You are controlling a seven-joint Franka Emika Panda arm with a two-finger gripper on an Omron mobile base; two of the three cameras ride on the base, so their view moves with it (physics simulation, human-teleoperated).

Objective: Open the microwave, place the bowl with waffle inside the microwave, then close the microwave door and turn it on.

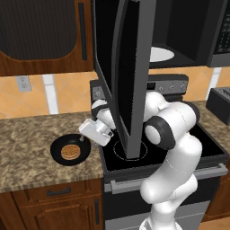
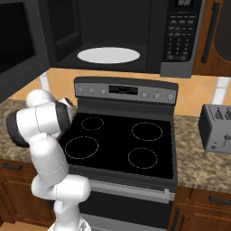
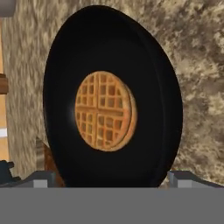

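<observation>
Hand view: my hand (image 3: pixel 109 181) open, fingers straddling bowl (image 3: pixel 65 65) rim, probably for rim pinch. Waffle (image 3: pixel 106 111) centred inside. Bowl sits on bench (image 1: pixel 27 148) left of stove; microwave door (image 1: pixel 128 67) swung open, cavity ready.

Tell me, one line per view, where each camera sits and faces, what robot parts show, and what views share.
Left base view: behind-left of the arm, facing the open microwave door, bowl and gripper.
Right base view: behind-right, facing the stove, microwave and toaster; arm at left.
Hand view: on the hand, facing the waffle in the bowl; fingertips at bottom.
Shared: both base views show stove, counter and arm.
</observation>
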